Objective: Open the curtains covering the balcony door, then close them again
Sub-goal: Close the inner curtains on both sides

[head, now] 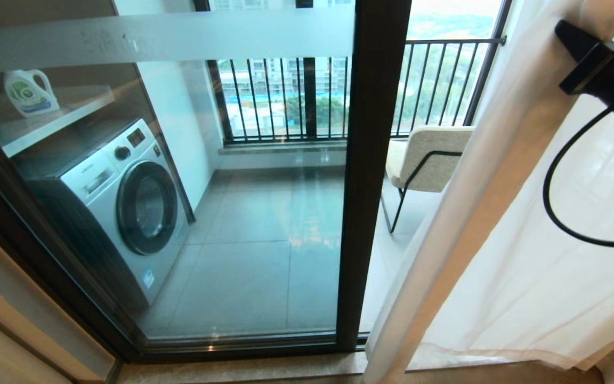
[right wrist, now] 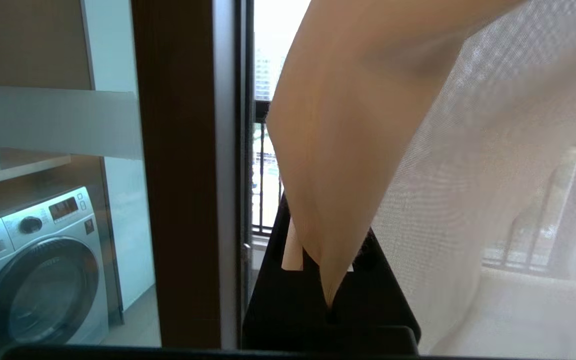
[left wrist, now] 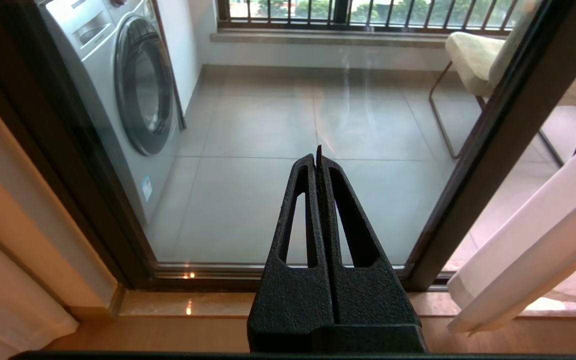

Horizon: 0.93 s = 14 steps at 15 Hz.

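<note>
Right gripper (right wrist: 329, 280) clamps the curtain (head: 525, 256) edge, high at the door's (head: 373, 176) right side; the fabric is bunched there and the glass mostly bare. Left gripper (left wrist: 318, 165) is closed, empty, low before the glass. Risk: thin fold slips out on a fast pull, or the cable (head: 552, 202) snags fabric.

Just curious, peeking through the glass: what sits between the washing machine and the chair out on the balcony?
Only bare grey floor tiles lie between the washing machine and the chair. The head view shows this best.
</note>
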### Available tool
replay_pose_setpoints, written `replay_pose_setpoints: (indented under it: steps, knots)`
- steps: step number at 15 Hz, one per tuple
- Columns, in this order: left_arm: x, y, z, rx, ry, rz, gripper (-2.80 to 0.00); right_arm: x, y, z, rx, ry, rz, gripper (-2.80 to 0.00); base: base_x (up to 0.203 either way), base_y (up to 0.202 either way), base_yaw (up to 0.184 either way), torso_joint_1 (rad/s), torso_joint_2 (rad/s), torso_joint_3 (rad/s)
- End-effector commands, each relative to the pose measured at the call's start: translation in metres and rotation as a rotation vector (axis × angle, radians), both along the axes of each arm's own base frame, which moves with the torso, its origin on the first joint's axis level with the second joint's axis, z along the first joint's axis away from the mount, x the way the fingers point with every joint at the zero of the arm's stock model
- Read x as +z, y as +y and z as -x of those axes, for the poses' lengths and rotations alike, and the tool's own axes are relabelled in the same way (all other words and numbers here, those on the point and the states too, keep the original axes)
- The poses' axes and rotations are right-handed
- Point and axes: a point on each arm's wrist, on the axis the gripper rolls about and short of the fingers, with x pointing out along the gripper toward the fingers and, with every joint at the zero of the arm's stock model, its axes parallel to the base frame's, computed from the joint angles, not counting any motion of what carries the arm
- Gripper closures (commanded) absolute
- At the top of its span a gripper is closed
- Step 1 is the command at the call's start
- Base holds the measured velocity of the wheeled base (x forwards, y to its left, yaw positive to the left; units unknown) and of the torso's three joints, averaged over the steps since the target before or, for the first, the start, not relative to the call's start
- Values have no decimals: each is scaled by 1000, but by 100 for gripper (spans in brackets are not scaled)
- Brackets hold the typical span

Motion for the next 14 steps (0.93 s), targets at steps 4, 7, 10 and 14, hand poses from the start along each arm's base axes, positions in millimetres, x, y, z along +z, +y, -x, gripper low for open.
replay_pose_setpoints:
  steps: [4,7,10,14]
  knots:
    - [0,0,0,1,0,0,0,0,0,0,2,-5,0,0,0,191,-1,3,2,4]
    - [0,0,0,1,0,0,0,1,0,1,1,-7,-2,0,0,187,3,4,2,0]
    - [0,0,0,1,0,0,0,0,0,2,2,-5,-1,0,0,190,1,4,2,1]
    - [0,0,0,1,0,1,0,1,0,2,2,-10,0,0,0,193,3,2,2,1]
